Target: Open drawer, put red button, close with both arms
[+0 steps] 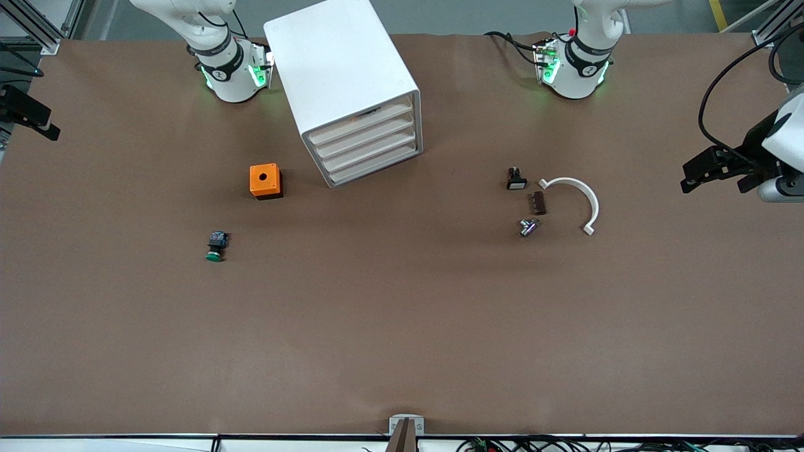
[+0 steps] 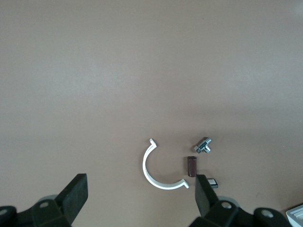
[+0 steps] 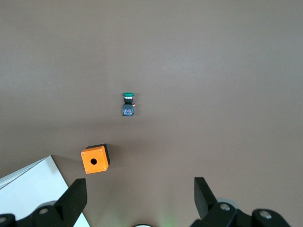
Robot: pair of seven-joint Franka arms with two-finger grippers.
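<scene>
Brown paper-covered table point(image 1: 402, 326) bears a white cabinet point(image 1: 342, 75), drawers shut.

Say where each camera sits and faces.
Front: high across the table, facing the left arm, right arm and white four-drawer plastic cabinet.
Left wrist: looks down past the open left claw at the curved white plastic clip.
Right wrist: looks down past the open right claw at the orange holed box.
Shared: front also shows clip and box.
</scene>
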